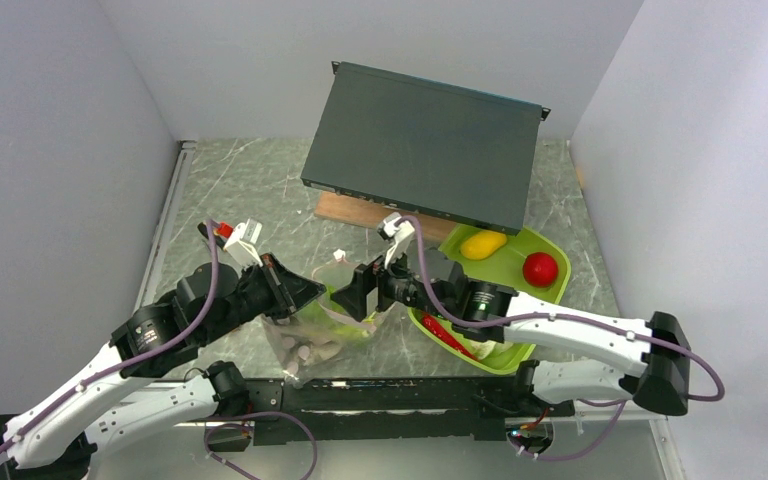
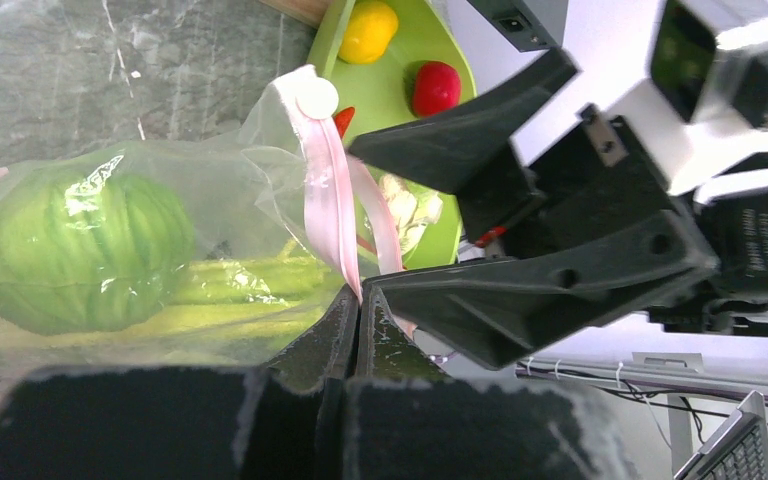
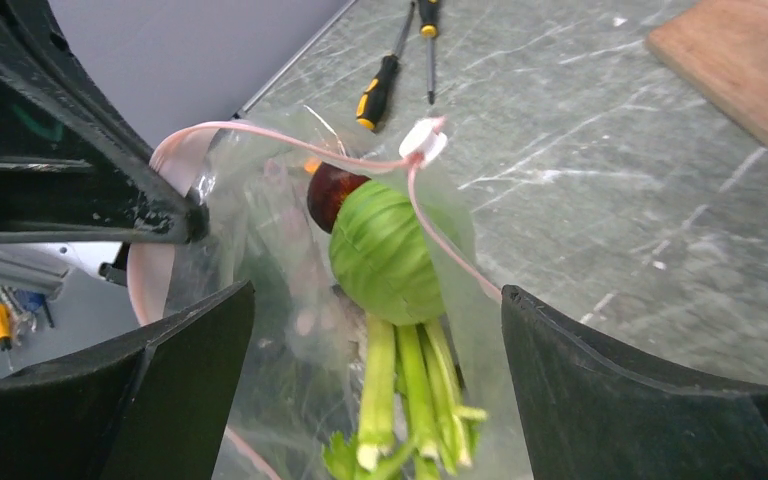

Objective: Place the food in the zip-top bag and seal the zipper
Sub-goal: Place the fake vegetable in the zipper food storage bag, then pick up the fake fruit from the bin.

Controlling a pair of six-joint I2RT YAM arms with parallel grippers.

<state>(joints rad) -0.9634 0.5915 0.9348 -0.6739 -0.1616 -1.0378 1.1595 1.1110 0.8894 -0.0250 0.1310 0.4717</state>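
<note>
**Grey marbled tabletop (image 1: 250, 190): one gripper closed, one spread**

On it sat the clear floppy zip-top bag (image 1: 305, 335), its pale pink zipper strip (image 2: 330, 200) pinched tight by the left gripper (image 2: 357, 318). The right gripper (image 3: 377, 290) gaped wide, facing the bag's mouth. Inside were a green cabbage (image 3: 385, 250), green stalks (image 3: 410, 380) and a dark purple ball (image 3: 328, 190).

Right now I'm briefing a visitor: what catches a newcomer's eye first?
A clear zip-top bag holding a green cabbage sits mid-table; the left end effector pinches its pink zipper, the right end effector stands open at its mouth. To the right, a lime-green tray holds a yellow fruit and red tomato.
</note>
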